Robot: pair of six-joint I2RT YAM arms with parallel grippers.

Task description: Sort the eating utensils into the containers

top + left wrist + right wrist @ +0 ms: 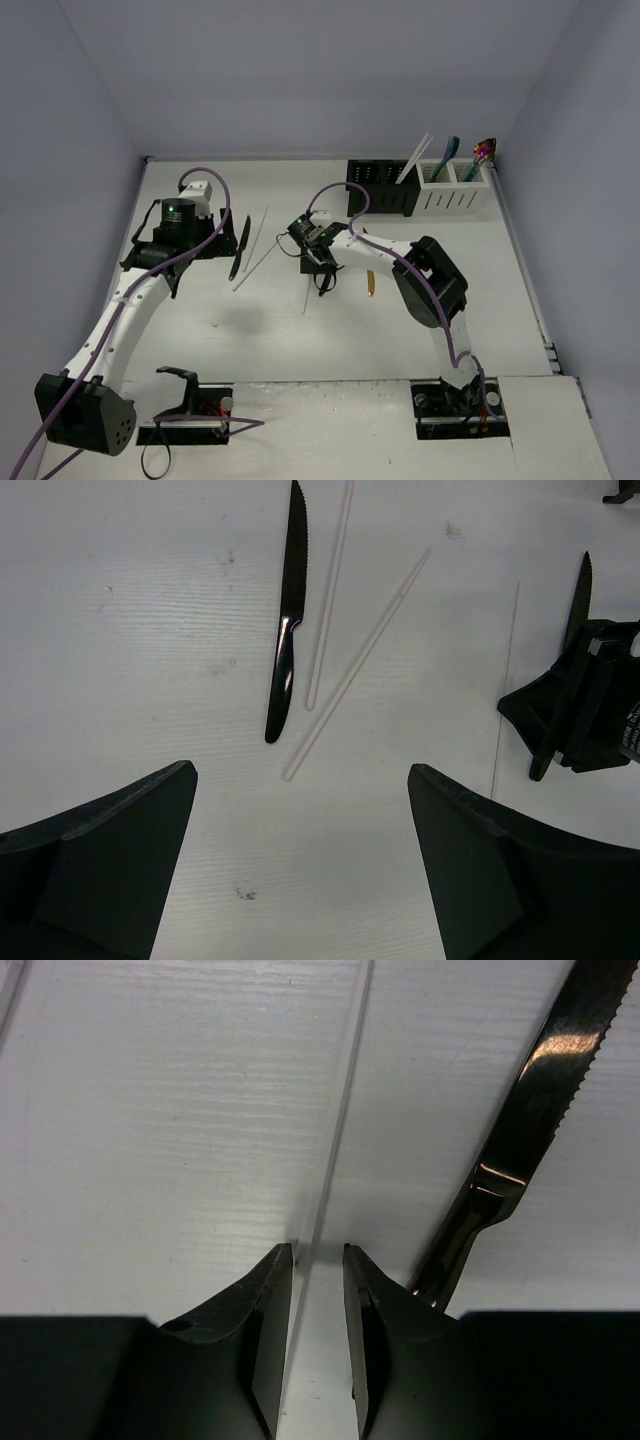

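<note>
My right gripper [318, 1252] is down at the table with its fingers [265, 1310] a narrow gap apart. A thin white chopstick [342, 1110] runs between them, close to the left finger. A black knife [520, 1130] lies just to its right. My left gripper [300, 772] hovers wide open with nothing in it, above a second black knife [285, 630] and two white chopsticks [330, 590]. In the top view the black container [383, 185] and the white container [455, 190] stand at the back. The black one holds chopsticks, the white one a blue utensil [451, 152] and an iridescent one [485, 150].
A gold utensil [370, 283] lies on the table beside the right arm's forearm. Grey walls close in the table on the left, back and right. In the left wrist view, the right gripper [580, 710] shows at the right edge.
</note>
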